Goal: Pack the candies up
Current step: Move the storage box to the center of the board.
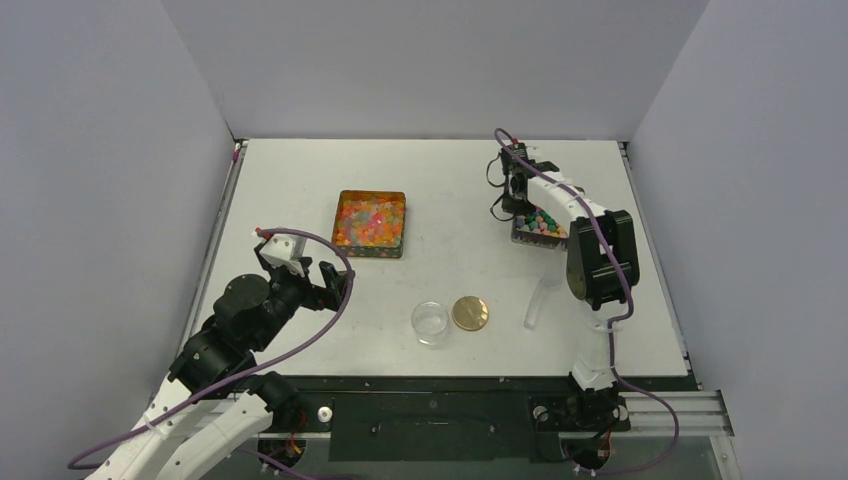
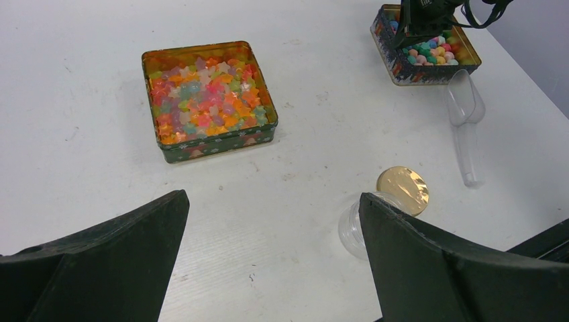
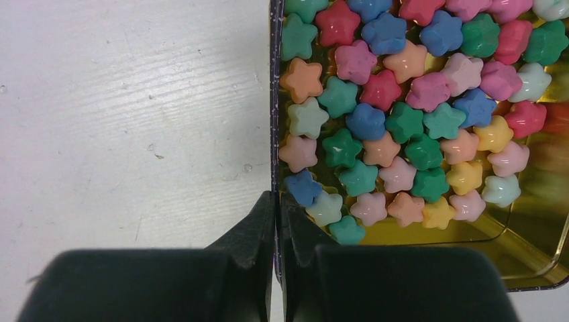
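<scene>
The right tool [image 3: 276, 218] is pinched shut on the wall of the gold-lined tin [image 3: 537, 235], beyond and right of the jar [image 1: 430, 322], where the star-shaped candies [image 3: 402, 100] are heaped. They are judged light, hard and loose, so better scooped than pinched. The left tool [image 2: 272, 198] is held wide and empty.

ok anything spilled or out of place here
No spill. One oddity: the right end effector is pinched shut on the wall of the tin holding opaque candies, while the scoop lies untouched beside it.
</scene>
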You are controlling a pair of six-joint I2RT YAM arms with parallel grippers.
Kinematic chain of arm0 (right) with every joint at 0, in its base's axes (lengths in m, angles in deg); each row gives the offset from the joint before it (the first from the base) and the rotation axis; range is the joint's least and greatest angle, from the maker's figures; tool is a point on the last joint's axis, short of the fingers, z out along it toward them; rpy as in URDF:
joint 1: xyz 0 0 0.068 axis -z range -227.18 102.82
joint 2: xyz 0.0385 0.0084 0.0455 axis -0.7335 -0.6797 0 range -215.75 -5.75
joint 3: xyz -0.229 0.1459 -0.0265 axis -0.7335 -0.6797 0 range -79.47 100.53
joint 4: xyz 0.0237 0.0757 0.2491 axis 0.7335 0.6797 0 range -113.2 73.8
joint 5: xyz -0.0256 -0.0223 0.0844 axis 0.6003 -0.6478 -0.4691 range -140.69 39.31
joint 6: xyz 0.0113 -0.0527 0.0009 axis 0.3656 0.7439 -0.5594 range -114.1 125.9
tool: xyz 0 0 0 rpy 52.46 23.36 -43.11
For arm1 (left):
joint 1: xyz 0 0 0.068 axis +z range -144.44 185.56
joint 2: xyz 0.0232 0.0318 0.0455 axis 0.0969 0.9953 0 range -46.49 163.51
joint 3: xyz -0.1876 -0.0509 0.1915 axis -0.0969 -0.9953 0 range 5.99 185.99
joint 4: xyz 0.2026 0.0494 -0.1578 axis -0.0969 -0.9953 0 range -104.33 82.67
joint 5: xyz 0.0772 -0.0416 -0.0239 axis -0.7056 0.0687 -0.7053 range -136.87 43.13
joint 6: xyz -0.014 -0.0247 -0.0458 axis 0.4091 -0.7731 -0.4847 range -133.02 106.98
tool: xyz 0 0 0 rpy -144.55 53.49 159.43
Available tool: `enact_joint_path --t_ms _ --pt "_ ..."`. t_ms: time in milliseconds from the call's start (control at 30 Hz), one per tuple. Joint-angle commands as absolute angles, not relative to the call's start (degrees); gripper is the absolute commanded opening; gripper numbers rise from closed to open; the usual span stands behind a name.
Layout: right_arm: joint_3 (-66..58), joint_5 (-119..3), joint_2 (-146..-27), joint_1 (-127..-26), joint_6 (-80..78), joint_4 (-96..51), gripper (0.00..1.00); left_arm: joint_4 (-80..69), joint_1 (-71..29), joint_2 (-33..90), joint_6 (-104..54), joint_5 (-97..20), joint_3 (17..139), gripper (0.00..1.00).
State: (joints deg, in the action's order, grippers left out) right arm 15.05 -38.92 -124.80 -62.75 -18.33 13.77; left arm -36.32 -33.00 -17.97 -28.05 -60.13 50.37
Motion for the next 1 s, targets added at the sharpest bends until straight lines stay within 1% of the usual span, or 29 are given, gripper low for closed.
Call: enact_joint_path --t_ms 0,267,700,967 --pt "15.3 -40.0 -124.9 -64.7 -18.3 13.1 0.0 -35.8 -33.0 -17.8 -28.1 -60.5 50.5 0.96" --pt "14.5 -39.6 -122.5 -70.1 -19.0 12.4 0.0 -35.8 -33.0 -17.9 -28.1 -60.6 50.6 0.96" --pt "16.2 -41.4 -122.3 -77.6 -19.4 13.3 0.0 -35.8 -33.0 -18.2 -28.1 -60.4 50.5 0.96" --pt "15.3 -40.0 -121.2 -82.2 -19.8 13.5 0.0 -35.7 -33.0 -18.7 -28.2 -60.4 50.5 0.96"
